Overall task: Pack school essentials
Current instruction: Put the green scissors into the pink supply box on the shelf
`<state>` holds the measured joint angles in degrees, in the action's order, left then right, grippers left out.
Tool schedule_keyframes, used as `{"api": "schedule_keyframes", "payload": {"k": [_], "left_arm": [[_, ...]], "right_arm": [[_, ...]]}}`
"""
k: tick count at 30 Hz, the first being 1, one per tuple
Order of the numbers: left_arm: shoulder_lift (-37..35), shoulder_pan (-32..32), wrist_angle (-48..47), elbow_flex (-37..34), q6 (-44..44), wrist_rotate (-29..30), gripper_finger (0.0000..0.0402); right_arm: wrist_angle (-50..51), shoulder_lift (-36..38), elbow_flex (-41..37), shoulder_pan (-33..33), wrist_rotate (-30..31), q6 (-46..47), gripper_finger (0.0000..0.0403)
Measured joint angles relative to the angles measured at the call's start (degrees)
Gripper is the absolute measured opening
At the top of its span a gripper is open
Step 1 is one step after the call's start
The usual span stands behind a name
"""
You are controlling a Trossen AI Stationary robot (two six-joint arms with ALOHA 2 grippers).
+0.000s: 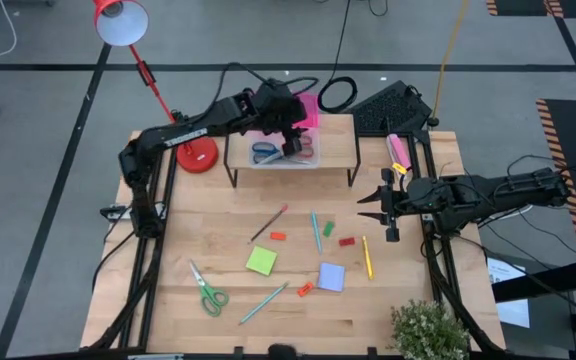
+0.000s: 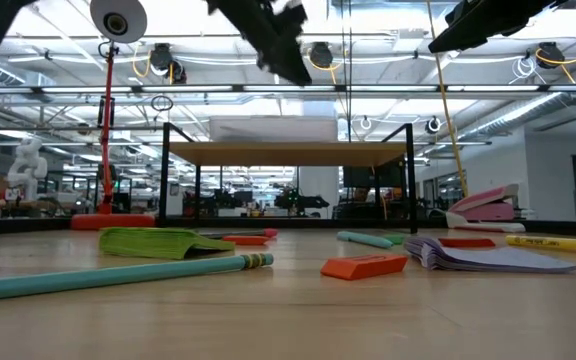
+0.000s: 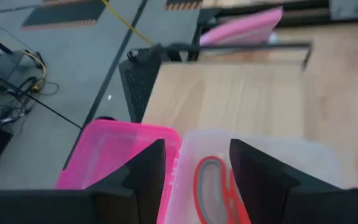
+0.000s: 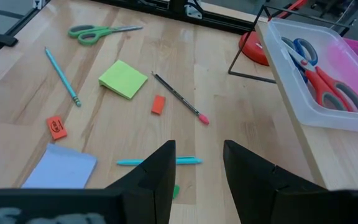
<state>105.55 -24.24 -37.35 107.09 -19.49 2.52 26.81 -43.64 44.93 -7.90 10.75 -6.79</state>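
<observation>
Nearest me, the green scissors (image 1: 208, 291), sticky pads and pencils lie loose on the table (image 1: 168, 300), waiting to be packed. My right gripper (image 1: 376, 208) hangs over the right side, fingers spread and empty. Farther back, my left gripper (image 1: 293, 137) hovers released over the clear box (image 1: 313, 160) on the shelf, red and blue scissors (image 4: 312, 74) inside.

The wooden table (image 1: 218, 235) carries green scissors (image 1: 208, 290), two sticky pads, pencils, pens, small erasers, a lamp base (image 1: 197, 156) and a wire shelf (image 1: 338, 150).
</observation>
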Motion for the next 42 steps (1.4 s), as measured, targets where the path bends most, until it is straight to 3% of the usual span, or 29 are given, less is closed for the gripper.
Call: {"api": "schedule_keyframes", "payload": {"k": [8, 14, 19, 27, 35, 42], "left_arm": [[-9.8, 8.4, -12.6, 0.1, 5.2, 0.6, 0.0184], [-12.1, 19.8, -24.8, 0.0, 9.8, 6.2, 0.0184], [-12.2, 31.0, -31.2, -0.2, 16.6, 7.0, 0.0184], [-12.2, 48.3, -31.0, -8.9, 31.7, 9.1, 0.0184], [-12.2, 59.7, -29.3, -21.6, 48.4, 7.4, 0.0184], [-12.2, 67.0, -19.4, -33.1, 51.6, 3.5, 0.0184]], "right_arm": [[0.0, -0.1, 0.0, 0.0, 0.0, 2.4, 0.013], [-0.2, -0.4, -0.1, 0.0, 0.0, 5.9, 0.013], [-0.3, -1.0, -0.1, 0.0, -0.1, 7.9, 0.013], [-0.4, -2.3, -0.1, 0.0, -0.2, 7.9, 0.013], [-2.6, -3.6, -0.1, 0.0, -0.3, 7.4, 0.013], [-2.7, -6.4, -0.1, -0.1, -0.5, 9.4, 0.013]]}}
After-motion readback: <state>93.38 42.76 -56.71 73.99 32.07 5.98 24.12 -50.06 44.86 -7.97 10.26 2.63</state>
